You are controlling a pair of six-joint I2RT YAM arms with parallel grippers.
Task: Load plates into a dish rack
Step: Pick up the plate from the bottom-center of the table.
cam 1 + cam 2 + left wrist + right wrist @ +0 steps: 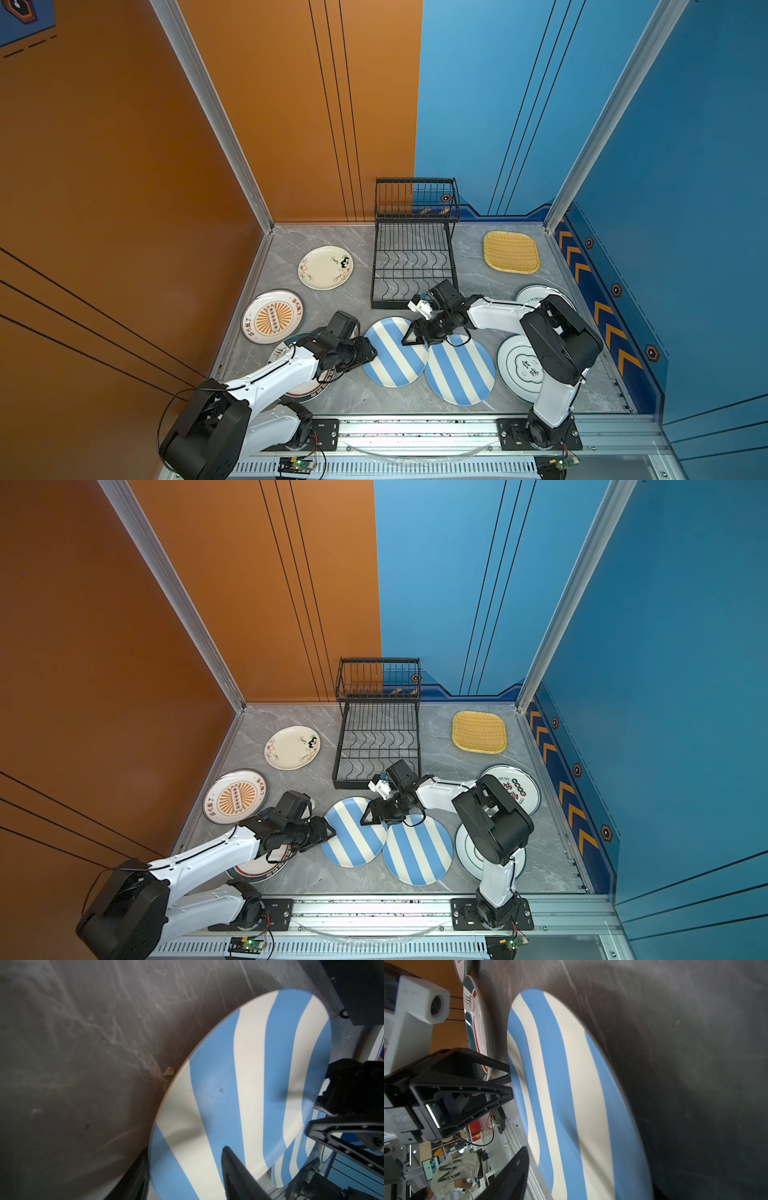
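Observation:
A blue-and-white striped plate lies at the front middle of the table, its edge over the rim of a second striped plate. My left gripper is open, straddling the first plate's left rim: one finger lies on its face, the other outside the rim. My right gripper is open, with the same plate's far-right edge between its fingers. The black wire dish rack stands at the back middle with no plate in it.
A cream flowered plate and an orange sunburst plate lie at the left. Another plate sits under my left arm. A green-rimmed plate, a printed plate and a yellow woven tray are at the right.

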